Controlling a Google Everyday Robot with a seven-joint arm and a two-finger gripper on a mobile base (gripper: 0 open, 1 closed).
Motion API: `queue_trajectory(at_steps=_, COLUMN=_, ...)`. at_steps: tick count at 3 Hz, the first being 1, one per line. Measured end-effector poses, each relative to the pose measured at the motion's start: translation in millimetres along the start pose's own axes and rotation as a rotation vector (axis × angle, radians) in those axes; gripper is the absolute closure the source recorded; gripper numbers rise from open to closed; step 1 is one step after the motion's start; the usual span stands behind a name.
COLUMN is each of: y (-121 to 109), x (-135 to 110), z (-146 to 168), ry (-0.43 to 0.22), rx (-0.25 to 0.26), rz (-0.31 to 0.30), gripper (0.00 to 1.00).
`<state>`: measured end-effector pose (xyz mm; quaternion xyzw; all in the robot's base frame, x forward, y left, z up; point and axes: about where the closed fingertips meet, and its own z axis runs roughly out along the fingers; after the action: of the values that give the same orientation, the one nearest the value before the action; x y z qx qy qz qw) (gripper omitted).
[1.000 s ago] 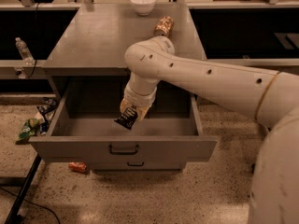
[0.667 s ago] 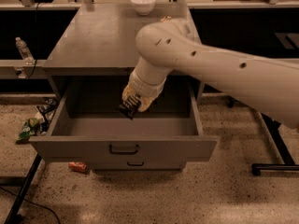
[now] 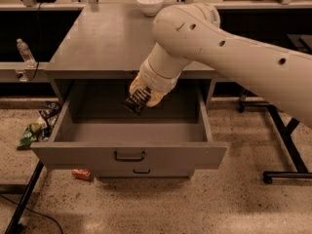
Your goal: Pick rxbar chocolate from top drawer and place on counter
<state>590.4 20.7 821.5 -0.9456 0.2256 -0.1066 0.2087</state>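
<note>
The top drawer (image 3: pixel 129 153) is pulled fully open; its grey inside is bare and its dark pull handle is on the front. My gripper (image 3: pixel 140 99) hangs over the drawer's back part, just below the counter's front edge. It is shut on the rxbar chocolate (image 3: pixel 136 101), a black wrapper with pale lettering, held tilted and clear of the drawer floor. The counter (image 3: pixel 105 38) is the flat grey top behind and above it. My white arm covers the counter's right part.
A white bowl (image 3: pixel 149 3) stands at the counter's far edge. A lower drawer handle (image 3: pixel 142 171) shows under the top drawer. A clear bottle (image 3: pixel 25 52) stands at the left. Wrappers (image 3: pixel 33 130) and an orange packet (image 3: pixel 81 174) lie on the floor.
My gripper has risen with the bar from low in the drawer to just under the counter edge. The arm has swung up and now covers the counter's right part.
</note>
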Motion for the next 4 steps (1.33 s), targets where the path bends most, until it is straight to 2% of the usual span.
queue_trajectory(at_steps=1, y=-13, x=9, z=-2, ry=0.004, rx=0.016, rz=-0.023, gripper=1.00)
queue_trajectory(at_steps=2, y=-45, x=29, z=-2, ry=0.015, rx=0.036, rz=-0.089, gripper=1.00)
queue_trajectory(at_steps=3, y=-92, x=56, z=14, ry=-0.002, rx=0.075, rz=-0.167, gripper=1.00)
queue_trajectory(at_steps=4, y=-138, x=84, z=14, ry=0.007, rx=0.134, rz=-0.204, gripper=1.00)
